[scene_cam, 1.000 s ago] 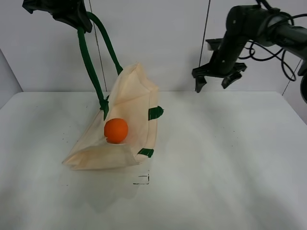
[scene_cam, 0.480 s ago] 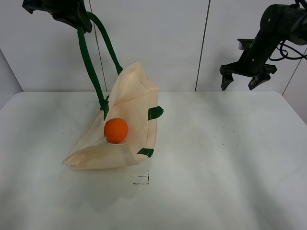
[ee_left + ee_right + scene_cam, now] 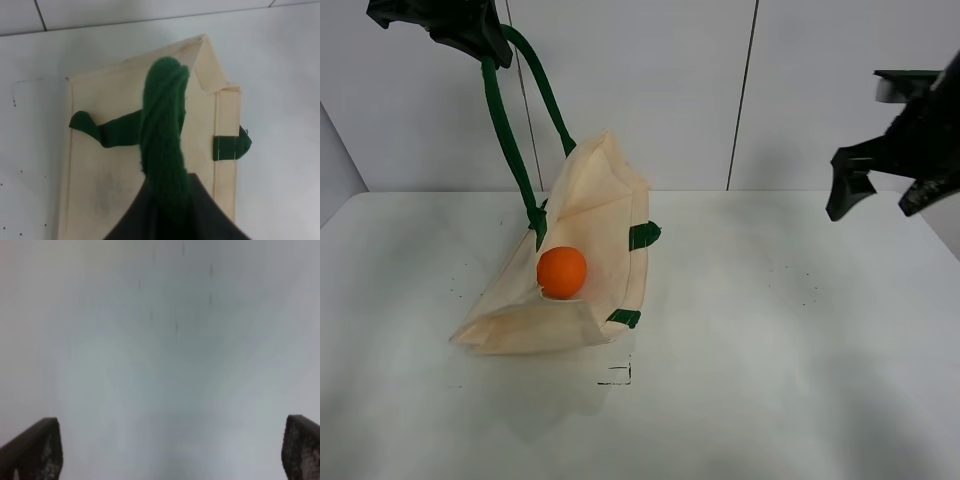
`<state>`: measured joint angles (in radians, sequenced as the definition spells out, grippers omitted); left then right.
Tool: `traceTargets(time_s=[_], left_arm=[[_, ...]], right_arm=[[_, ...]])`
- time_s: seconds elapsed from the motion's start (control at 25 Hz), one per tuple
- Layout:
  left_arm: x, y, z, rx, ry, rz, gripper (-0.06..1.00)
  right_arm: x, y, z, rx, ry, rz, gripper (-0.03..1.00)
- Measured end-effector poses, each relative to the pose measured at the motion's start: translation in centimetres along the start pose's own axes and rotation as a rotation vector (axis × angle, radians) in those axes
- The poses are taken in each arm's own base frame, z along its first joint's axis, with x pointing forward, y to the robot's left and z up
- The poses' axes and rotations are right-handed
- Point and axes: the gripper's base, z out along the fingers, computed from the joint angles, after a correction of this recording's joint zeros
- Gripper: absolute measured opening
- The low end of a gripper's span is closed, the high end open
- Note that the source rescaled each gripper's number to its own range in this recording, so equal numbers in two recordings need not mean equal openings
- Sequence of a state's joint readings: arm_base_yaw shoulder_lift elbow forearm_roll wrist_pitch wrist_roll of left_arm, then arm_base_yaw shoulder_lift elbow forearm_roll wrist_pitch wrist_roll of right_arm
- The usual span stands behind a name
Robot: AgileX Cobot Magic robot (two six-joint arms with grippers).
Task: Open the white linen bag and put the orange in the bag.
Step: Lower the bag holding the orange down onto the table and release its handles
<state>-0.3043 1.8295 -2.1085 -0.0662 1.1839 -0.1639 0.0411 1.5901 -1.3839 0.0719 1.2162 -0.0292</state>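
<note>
The white linen bag [image 3: 590,230] rests on the table [image 3: 770,340] at the left, its mouth held up and open. The orange [image 3: 562,272] lies inside the open mouth. My left gripper [image 3: 485,40] is high at the upper left, shut on the bag's dark green handle [image 3: 505,130], which hangs taut down to the bag. The left wrist view looks down the handle [image 3: 164,135] onto the bag [image 3: 125,165]. My right gripper [image 3: 885,185] is open and empty, raised at the far right edge. Its fingertips [image 3: 35,447] show apart over bare table.
A white panelled wall [image 3: 720,90] stands behind the table. A small dark mark [image 3: 618,378] lies on the table in front of the bag.
My right gripper has swung from the upper middle out to the far right and slightly higher, staying open. The left gripper, bag and orange have not moved.
</note>
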Motion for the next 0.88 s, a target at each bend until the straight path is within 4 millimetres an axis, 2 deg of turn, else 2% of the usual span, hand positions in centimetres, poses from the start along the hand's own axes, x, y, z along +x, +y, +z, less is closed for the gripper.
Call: traceTargets(time_s=[0.12, 0.24, 0.36, 0.48, 0.68, 0.76, 0.88], left_arm=[[0.0, 0.0, 0.0, 0.000, 0.000, 0.000, 0.00], [0.0, 0.0, 0.0, -0.001, 0.000, 0.001, 0.00], [0.0, 0.0, 0.0, -0.001, 0.000, 0.001, 0.00], [0.0, 0.0, 0.0, -0.001, 0.000, 0.001, 0.00], [0.0, 0.0, 0.0, -0.001, 0.000, 0.003, 0.00], [0.0, 0.0, 0.0, -0.002, 0.000, 0.003, 0.00], [0.0, 0.0, 0.0, -0.002, 0.000, 0.003, 0.00]], right_arm=[[5.7, 0.2, -2.9, 0.004, -0.042, -0.004, 1.00], [11.4, 0.3, -4.5, 0.005, -0.092, -0.008, 1.00], [16.8, 0.4, -4.9, 0.005, -0.168, -0.012, 1.00], [21.2, 0.3, -5.0, 0.014, -0.325, -0.019, 1.00], [26.9, 0.2, -4.1, 0.031, -0.594, -0.045, 1.00], [28.5, 0.1, -3.6, 0.035, -0.650, -0.052, 1.00], [30.1, 0.1, -4.0, 0.041, -0.759, -0.059, 1.00]])
